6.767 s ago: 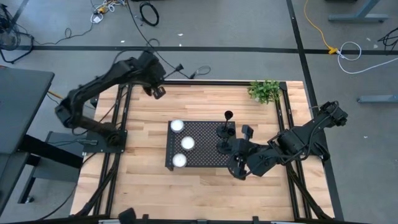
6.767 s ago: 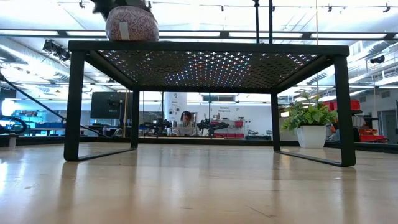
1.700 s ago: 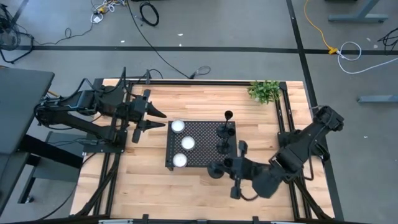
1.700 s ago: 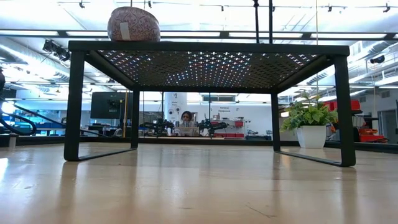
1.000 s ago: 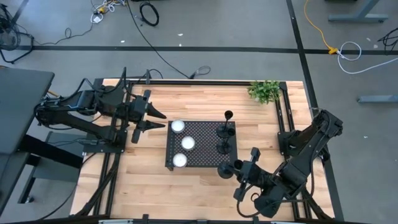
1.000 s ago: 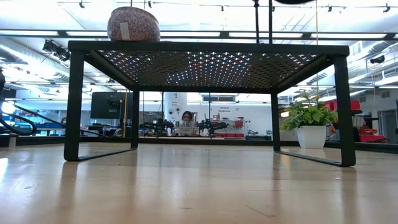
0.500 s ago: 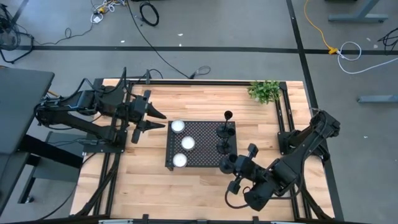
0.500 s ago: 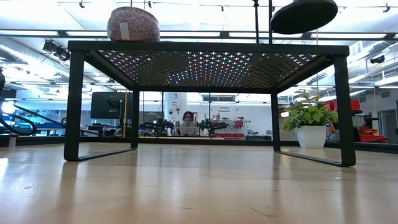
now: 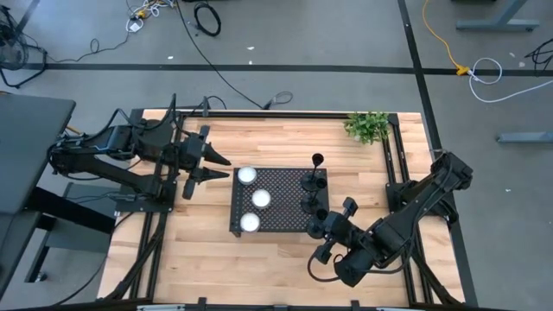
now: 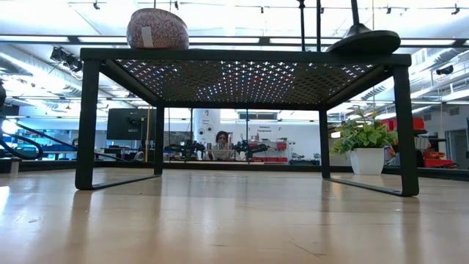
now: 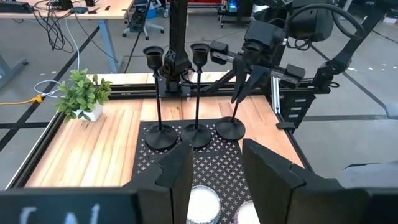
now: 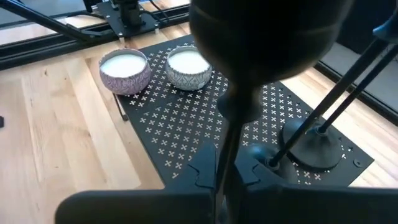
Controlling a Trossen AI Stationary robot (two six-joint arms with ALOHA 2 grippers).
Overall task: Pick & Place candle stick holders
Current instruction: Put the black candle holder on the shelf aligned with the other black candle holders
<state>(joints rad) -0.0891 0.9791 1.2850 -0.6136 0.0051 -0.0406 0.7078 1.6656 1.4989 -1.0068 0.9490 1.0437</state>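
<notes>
One black tray (image 9: 278,197) on the tabletop (image 9: 285,142) carries three candle stick holders (image 11: 196,93) along its right side and three candles (image 9: 248,175) (one cut off in the right wrist view). The right gripper (image 12: 225,168) clenches the nearest holder's stem; the left gripper (image 11: 214,167), left of the tray, is released.

A: What crowds the right end effector (image 9: 324,231)?
B: Two black metal candle stick holders (image 9: 311,181) just beyond it on the black perforated tray (image 9: 281,194).
A: Free room?
B: Bare wooden surface (image 9: 259,268) behind it.

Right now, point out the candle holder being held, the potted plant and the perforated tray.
held candle holder (image 11: 230,129), left wrist view, round base.
potted plant (image 9: 368,126), high view, leaves.
perforated tray (image 9: 282,181), high view, bare top surface.
</notes>
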